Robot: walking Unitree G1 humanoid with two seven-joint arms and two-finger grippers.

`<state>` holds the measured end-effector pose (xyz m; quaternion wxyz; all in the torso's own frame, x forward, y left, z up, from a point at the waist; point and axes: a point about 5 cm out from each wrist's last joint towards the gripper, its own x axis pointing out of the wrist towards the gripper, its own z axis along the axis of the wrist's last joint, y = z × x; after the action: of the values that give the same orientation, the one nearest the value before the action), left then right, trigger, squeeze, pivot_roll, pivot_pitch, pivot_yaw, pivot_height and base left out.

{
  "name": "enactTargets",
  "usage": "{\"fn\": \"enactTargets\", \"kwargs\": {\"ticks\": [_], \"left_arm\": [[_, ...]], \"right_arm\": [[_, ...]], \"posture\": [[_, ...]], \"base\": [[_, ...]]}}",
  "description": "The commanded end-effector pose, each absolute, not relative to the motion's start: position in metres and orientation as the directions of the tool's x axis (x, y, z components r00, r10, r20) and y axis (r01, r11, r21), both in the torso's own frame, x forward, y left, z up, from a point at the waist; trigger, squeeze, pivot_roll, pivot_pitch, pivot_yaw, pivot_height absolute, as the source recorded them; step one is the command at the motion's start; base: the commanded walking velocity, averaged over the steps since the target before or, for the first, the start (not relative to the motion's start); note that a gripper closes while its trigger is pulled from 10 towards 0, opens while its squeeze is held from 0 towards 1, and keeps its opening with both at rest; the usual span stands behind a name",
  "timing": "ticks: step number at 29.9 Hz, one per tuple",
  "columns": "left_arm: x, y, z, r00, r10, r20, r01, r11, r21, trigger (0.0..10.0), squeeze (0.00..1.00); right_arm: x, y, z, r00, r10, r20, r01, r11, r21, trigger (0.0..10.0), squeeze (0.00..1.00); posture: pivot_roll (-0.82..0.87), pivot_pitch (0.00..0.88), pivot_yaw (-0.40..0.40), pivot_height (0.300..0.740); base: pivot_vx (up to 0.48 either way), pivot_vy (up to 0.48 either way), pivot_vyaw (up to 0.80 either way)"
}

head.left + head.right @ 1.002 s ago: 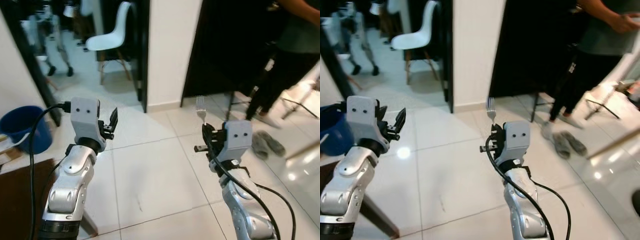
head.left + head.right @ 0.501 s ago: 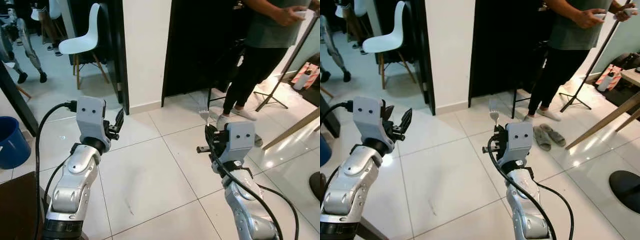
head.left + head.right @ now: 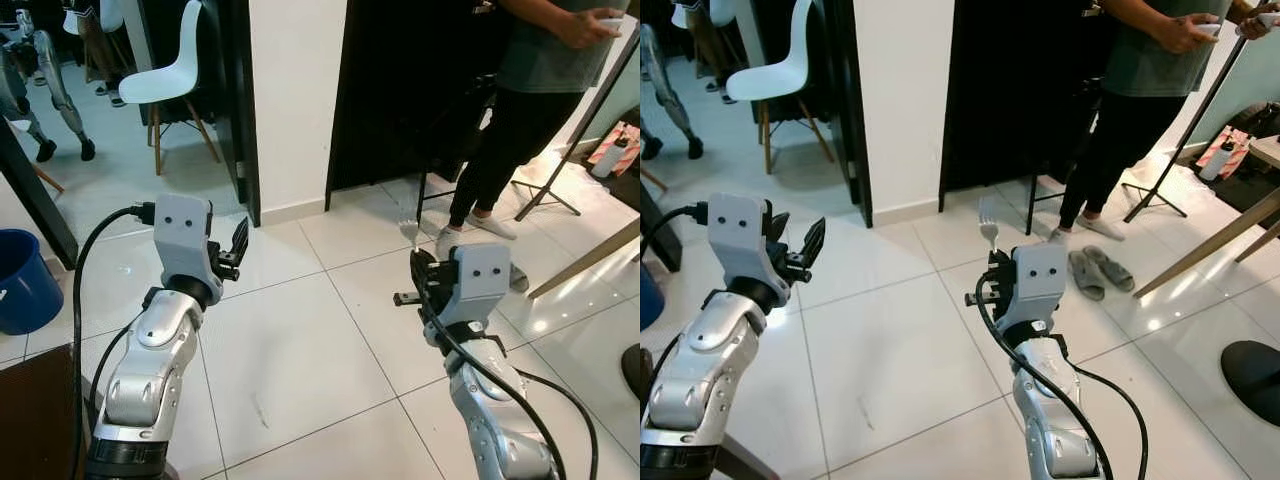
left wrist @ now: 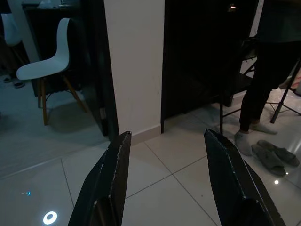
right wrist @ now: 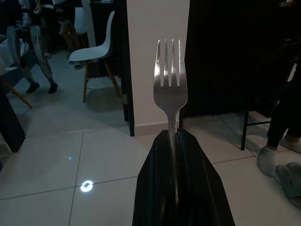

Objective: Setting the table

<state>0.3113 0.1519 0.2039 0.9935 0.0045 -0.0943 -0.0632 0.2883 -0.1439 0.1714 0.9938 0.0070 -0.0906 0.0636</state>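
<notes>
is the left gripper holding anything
No, the left gripper is open, its two black fingers spread apart with only floor tiles showing between them.

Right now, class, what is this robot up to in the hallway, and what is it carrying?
The right end effector is shut on a silver metal fork, held upright with its tines up. The left end effector is open and holds nothing. Both arms are raised over the white tiled floor. A person in dark trousers stands ahead on the right, near a pair of grey slippers. A white plastic chair stands beyond the doorway.
</notes>
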Motion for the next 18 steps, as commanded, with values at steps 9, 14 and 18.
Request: {"fn": "enactTargets", "kwargs": {"ticks": [9, 14, 18], "left_arm": [[0.3124, 0.1536, 0.2004, 0.979, -0.104, 0.177, 0.099, 0.994, 0.04, 10.0, 0.0], [0.3137, 0.1557, 0.1995, 0.981, -0.085, 0.177, 0.081, 0.996, 0.033, 10.0, 0.0], [0.3135, 0.1553, 0.1999, 0.98, -0.086, 0.178, 0.082, 0.996, 0.03, 10.0, 0.0]], "right_arm": [[0.2875, -0.1452, 0.1693, 0.978, 0.115, 0.174, -0.117, 0.993, 0.001, 10.0, 0.0], [0.2876, -0.1448, 0.1682, 0.978, 0.122, 0.167, -0.123, 0.992, -0.001, 10.0, 0.0], [0.2874, -0.1448, 0.1679, 0.979, 0.123, 0.165, -0.126, 0.992, 0.006, 10.0, 0.0]], "posture": [[-0.09, 0.0, 0.049, 0.74], [-0.09, 0.0, 0.049, 0.74], [-0.1, 0.0, 0.049, 0.74]], "base": [[0.072, 0.0, 0.0], [0.48, 0.0, -0.42], [0.48, 0.0, -0.8]]}}
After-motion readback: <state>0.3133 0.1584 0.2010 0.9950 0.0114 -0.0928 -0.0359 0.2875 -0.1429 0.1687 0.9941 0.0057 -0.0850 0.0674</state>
